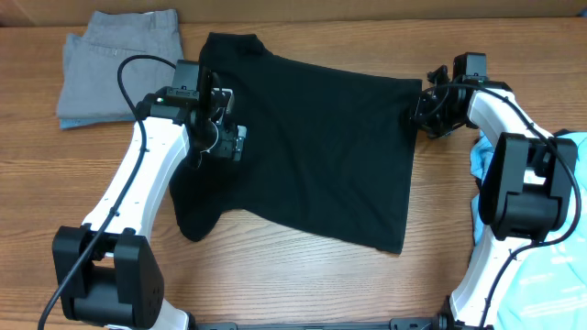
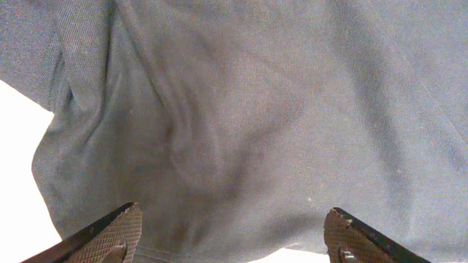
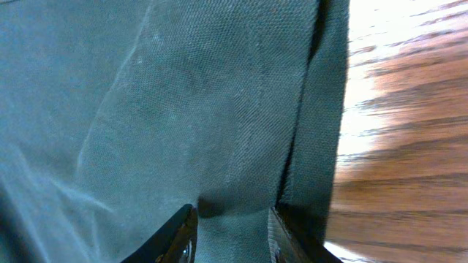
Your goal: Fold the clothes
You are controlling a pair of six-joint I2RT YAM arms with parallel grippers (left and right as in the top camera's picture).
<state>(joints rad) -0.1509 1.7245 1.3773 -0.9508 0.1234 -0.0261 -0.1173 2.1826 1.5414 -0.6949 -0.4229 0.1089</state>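
Grey garment point(image 1: 119, 64): folded, at the far left corner of the table point(image 1: 303, 284). Left gripper point(image 2: 232, 223): released, jaws wide apart over the left side of the black shirt point(image 1: 316, 156), holding nothing. The black shirt lies spread across the table's middle. Right gripper point(image 3: 230, 226): partly open at the shirt's right hem. Light blue tee point(image 1: 550, 275): at the right edge.

The black shirt point(image 1: 312, 156) lies spread mid-frame on the wooden table point(image 1: 303, 293). My left gripper point(image 1: 223, 124) is over its left side, and my right gripper point(image 1: 427, 112) is at its upper right corner. A grey garment point(image 1: 119, 64) sits upper left, and a light blue tee point(image 1: 550, 275) lies at the right edge.
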